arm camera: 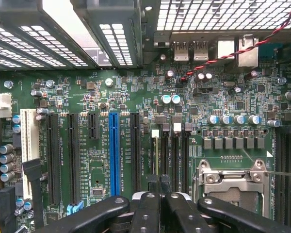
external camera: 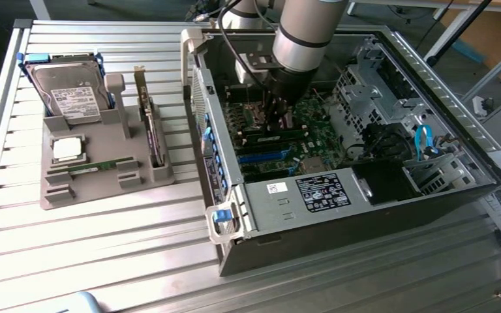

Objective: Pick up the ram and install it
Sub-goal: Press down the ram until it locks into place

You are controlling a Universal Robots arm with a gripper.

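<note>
Inside the open computer case, end effector is fully closed, arm reaching straight down over the motherboard, pressing the ram at its slot.

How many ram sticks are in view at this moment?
2. One ram stick lies flat in the grey tray at the exterior view's left. The other ram stick sits on the motherboard inside the computer case, just under the gripper. Others may be hidden.
</note>
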